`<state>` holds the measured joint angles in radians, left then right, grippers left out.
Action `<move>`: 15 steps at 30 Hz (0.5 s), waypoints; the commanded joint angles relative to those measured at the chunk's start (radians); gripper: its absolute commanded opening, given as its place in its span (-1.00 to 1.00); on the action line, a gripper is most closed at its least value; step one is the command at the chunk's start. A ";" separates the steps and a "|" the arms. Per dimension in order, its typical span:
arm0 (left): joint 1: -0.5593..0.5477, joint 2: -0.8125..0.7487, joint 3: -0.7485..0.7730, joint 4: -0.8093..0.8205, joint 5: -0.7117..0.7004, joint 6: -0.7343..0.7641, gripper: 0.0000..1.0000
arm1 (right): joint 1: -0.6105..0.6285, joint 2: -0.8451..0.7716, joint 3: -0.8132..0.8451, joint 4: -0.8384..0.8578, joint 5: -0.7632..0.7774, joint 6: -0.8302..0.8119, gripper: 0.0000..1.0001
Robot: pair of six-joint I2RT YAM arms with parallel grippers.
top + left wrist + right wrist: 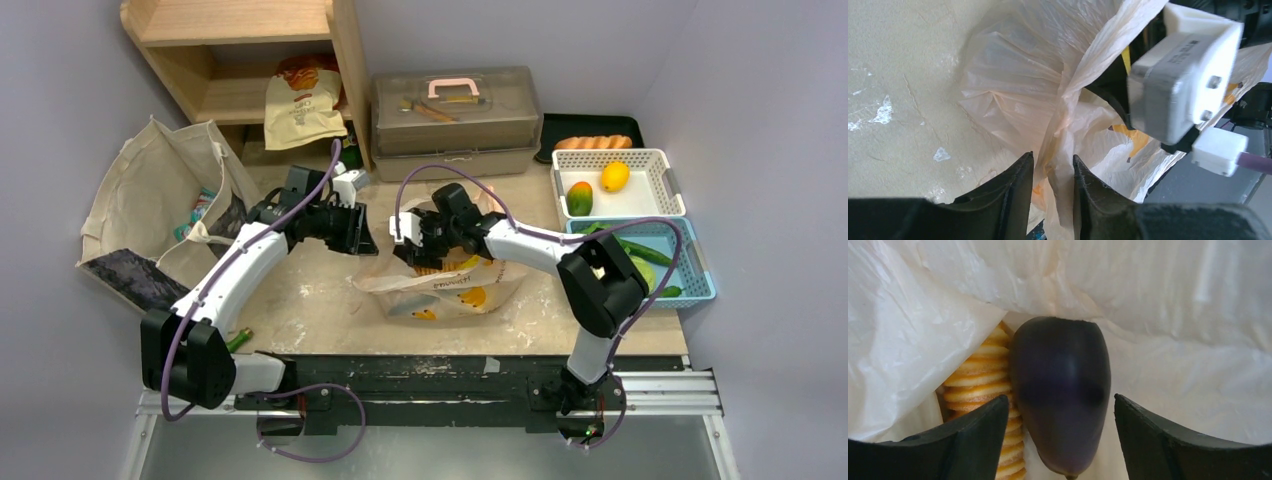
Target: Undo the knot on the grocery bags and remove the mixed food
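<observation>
The pale-orange grocery bag (455, 285) lies at the table's middle with its mouth open; no knot shows. My left gripper (366, 236) is slightly open and opening around a twisted strip of the bag's edge (1060, 150), and the plastic is loose between its black fingers (1015, 190) at the bag's left side. My right gripper (410, 243) is open inside the bag's mouth. In the right wrist view (1062, 407) its jaws stand on either side of a dark purple eggplant (1060, 385), with gaps on both sides. A ridged orange-yellow piece of food (979, 385) lies against the eggplant's left.
A canvas tote (150, 195) slumps at the left, with a wooden shelf (240, 60) and a clear toolbox (455, 110) behind. A white basket (655, 160) with fruit and a blue basket (700, 270) with green vegetables stand at the right. A small green item (240, 340) lies near the left base.
</observation>
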<state>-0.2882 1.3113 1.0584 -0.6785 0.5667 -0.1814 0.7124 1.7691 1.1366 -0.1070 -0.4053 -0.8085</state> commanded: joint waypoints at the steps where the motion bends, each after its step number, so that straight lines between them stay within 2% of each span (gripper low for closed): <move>1: 0.010 0.009 0.043 0.000 0.021 0.005 -0.36 | 0.004 0.029 0.070 -0.004 -0.040 -0.058 0.54; 6: 0.015 0.023 0.055 0.000 0.024 0.006 -0.35 | 0.004 0.115 0.130 -0.039 -0.049 -0.061 0.58; 10: 0.018 0.043 0.073 -0.017 0.027 0.011 -0.34 | 0.004 0.161 0.140 -0.039 -0.019 -0.076 0.53; 11: 0.018 0.046 0.074 -0.017 0.030 0.011 -0.34 | 0.003 0.166 0.140 -0.042 -0.016 -0.082 0.48; 15: 0.019 0.051 0.074 -0.013 0.033 0.010 -0.34 | 0.004 0.130 0.125 -0.042 -0.003 -0.086 -0.11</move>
<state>-0.2775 1.3609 1.0916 -0.6884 0.5732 -0.1799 0.7124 1.9324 1.2499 -0.1276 -0.4213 -0.8780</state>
